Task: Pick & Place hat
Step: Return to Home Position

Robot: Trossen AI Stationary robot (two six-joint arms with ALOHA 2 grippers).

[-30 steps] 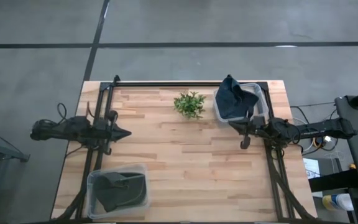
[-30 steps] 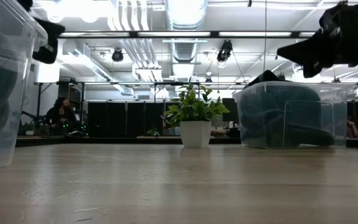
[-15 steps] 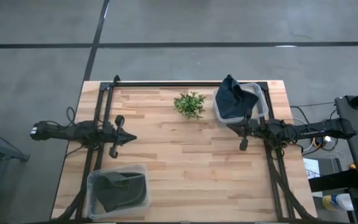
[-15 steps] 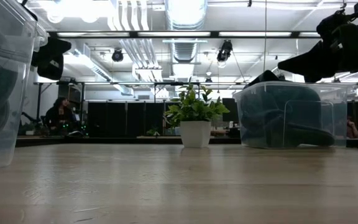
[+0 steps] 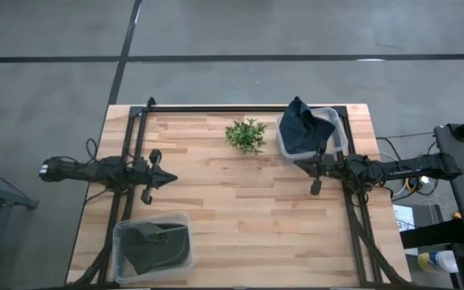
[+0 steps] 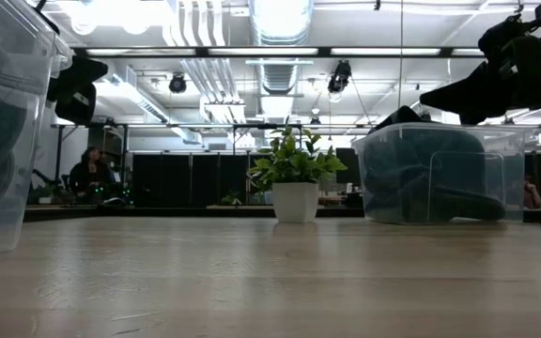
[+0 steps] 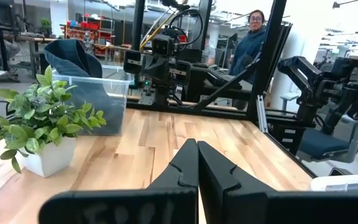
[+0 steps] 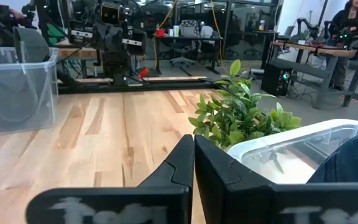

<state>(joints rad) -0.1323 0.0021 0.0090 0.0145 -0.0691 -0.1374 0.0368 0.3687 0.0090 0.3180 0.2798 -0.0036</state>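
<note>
A: Where are the hats being held at this point?

B: The blue cap (image 5: 300, 129) is being carried in the top transparent bin (image 5: 341, 129), at the upper right corner of the surface (image 5: 240, 209) in the high view, with its crown being pushed up above the rim. In the bottom transparent bin (image 5: 121, 242), at the lower left corner, dark cap fabric (image 5: 155, 246) is being contained. How many caps are lying there cannot be told.

A: And the fingers?

B: On the left gripper (image 7: 197, 152) they are being held pressed together, with nothing being gripped. The same is being shown for the right gripper (image 8: 193, 149). Each gripper is being held level above the surface near its own side edge, pointing inward, the right one just beside the top bin.

A: Why is that pose being taken?

B: No hat is being left loose on the surface, so the sorting is being judged finished. The arms are probably being parked apart from the bins and the potted plant (image 5: 246, 134), so that nothing is being knocked.
</note>
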